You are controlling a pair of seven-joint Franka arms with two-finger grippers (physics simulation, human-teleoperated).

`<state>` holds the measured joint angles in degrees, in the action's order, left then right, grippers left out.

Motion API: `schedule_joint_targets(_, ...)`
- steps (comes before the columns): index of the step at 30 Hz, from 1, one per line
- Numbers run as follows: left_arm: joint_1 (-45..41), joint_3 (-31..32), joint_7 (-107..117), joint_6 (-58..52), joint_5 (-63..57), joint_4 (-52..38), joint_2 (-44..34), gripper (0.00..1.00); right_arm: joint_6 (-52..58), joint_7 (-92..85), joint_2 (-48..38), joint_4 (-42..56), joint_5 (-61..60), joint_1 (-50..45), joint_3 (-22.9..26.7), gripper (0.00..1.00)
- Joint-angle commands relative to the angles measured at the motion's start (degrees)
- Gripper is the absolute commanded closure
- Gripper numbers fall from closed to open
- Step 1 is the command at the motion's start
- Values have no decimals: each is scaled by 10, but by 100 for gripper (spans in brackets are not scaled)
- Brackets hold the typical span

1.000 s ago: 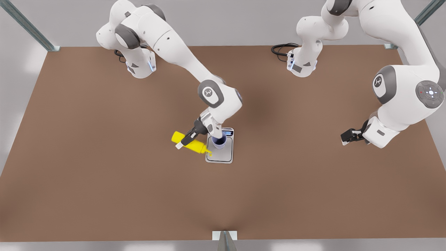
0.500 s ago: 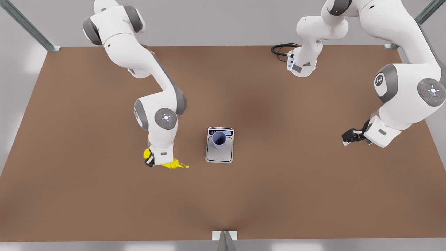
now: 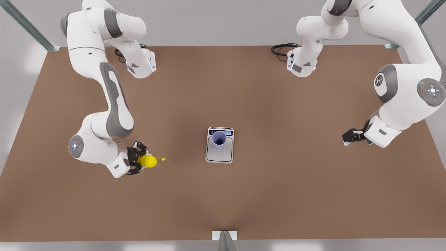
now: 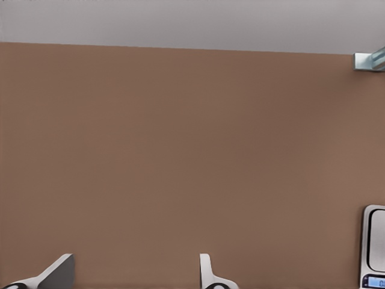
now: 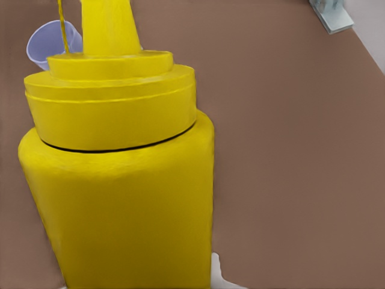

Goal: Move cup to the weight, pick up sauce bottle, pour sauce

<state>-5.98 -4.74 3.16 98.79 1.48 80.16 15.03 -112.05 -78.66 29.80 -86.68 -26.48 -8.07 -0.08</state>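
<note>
On weight (image 3: 220, 153): cup (image 3: 219, 139) | right gripper (image 3: 138, 161) clamps sauce bottle (image 3: 147, 161) | left gripper (image 3: 349, 135) jaws apart

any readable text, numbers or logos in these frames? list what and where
No text can be quoted.
Display of the weight: lit, digits too small and blurred to read.
Joint of the arm at the front view's right: small white logo mark, no legible letters.
The sauce bottle, held by the right gripper: no label.
The cup: plain.
The left gripper, waiting open: no markings.
</note>
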Motion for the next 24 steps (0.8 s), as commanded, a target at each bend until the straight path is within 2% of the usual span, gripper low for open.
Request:
schedule_joint_targets(1,0,0,0,0,-2,0,0,0,1,-17,-1,-7,-13,5,0,44)
schedule_joint_targets(15,0,0,0,-1,-4,-7,1,0,4,-404,17,-126,-292,94,-4,44)
schedule_joint_targets(24,0,-1,0,-1,-4,-7,1,0,6,-584,105,-127,-459,93,-6,44)
